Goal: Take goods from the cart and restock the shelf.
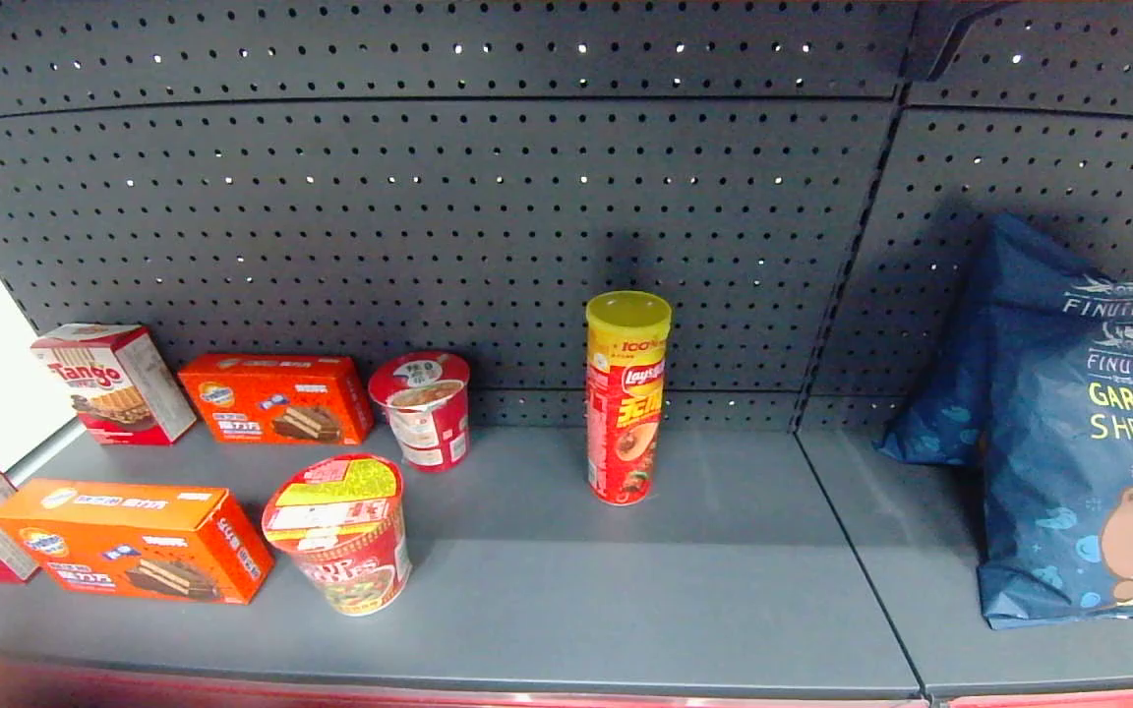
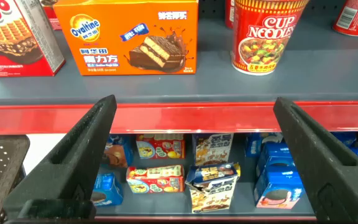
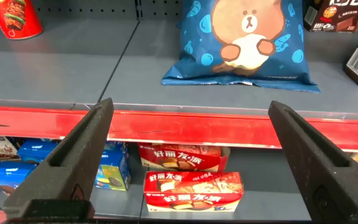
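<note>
- Head view: grey shelf (image 1: 566, 590) with a pegboard back; a tall red chips can (image 1: 627, 398) with a yellow lid stands upright mid-shelf, towards the far side, apart from the rest.
- Left of the can is a small red cup (image 1: 424, 408) at the far side, and a bigger cup noodles (image 1: 338, 531) nearer.
- One orange cake box (image 1: 276, 398) sits far, just left of the small cup; a second orange box (image 1: 129, 541) lies near, just beside the cup noodles.
- A wafer box (image 1: 114, 383) stands far left, tilted (another one is cut off at the left edge).
- Two blue chip bags (image 1: 1088, 472) stand on the right section, one behind the other.
- Left gripper (image 2: 197, 162): jaws spread wide, nothing held, low in front of the red shelf edge (image 2: 179, 115), below the near orange box.
- Right gripper (image 3: 194, 162): jaws also spread wide and empty, below the front blue bag.
- Lower shelf (image 3: 272, 186) holds red boxes (image 3: 191, 190) and blue packs.
</note>
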### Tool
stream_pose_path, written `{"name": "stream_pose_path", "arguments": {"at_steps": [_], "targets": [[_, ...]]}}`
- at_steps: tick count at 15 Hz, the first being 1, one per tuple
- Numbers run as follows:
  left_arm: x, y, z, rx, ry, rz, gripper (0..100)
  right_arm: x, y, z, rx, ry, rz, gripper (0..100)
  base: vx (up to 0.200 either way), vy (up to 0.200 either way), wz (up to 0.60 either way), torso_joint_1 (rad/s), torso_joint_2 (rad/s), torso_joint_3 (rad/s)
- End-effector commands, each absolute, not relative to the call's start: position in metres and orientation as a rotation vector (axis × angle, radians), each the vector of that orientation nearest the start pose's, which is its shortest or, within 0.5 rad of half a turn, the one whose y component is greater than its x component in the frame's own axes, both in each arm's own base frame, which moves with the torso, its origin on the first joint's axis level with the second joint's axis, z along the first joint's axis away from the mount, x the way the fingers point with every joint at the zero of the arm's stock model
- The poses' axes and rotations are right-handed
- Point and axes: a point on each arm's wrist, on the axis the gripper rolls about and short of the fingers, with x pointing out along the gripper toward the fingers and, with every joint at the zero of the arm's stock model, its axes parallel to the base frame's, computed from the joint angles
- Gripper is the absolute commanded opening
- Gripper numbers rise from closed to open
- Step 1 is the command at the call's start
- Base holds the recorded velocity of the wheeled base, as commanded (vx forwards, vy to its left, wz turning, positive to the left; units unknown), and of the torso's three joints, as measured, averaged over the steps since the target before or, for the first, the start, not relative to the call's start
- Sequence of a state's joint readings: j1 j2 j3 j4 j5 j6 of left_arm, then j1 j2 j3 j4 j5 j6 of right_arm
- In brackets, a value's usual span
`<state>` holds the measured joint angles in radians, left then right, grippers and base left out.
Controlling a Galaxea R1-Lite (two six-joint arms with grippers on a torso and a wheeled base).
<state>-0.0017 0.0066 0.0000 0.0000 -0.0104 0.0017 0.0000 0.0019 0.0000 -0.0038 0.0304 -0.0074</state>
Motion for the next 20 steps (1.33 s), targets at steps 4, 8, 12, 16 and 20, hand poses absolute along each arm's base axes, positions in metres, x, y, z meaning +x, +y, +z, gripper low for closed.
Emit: {"name": "stream_pose_path", "arguments": {"at_steps": [4, 8, 12, 16, 20], "targets": [[-0.0223, -0.0002, 0.0756, 0.002, 0.006, -0.012, 100, -0.0226, 0.0007, 0.076, -0.006, -0.002, 0.031, 100, 0.0, 0.0, 0.0, 0.0, 0.0, 0.0], [-0.0223, -0.0002, 0.0756, 0.002, 0.006, -0.015, 100, -0.0226, 0.0007, 0.076, -0.008, -0.002, 0.029, 100, 0.0, 0.0, 0.45, 0.002, 0.0, 0.003], [-0.0223, -0.0002, 0.0756, 0.0, 0.006, -0.014, 100, -0.0226, 0.0007, 0.076, -0.008, -0.002, 0.029, 100, 0.0, 0.0, 0.6, 0.007, 0.0, -0.001], [-0.0223, -0.0003, 0.0756, 0.0, 0.006, -0.015, 100, -0.0226, 0.0007, 0.076, -0.009, -0.002, 0.029, 100, 0.0, 0.0, 0.6, 0.0, 0.0, 0.002], [-0.0223, -0.0003, 0.0756, 0.0, 0.006, -0.015, 100, -0.0226, 0.0007, 0.076, -0.009, -0.002, 0.029, 100, 0.0, 0.0, 0.6, 0.005, 0.0, 0.005]]}}
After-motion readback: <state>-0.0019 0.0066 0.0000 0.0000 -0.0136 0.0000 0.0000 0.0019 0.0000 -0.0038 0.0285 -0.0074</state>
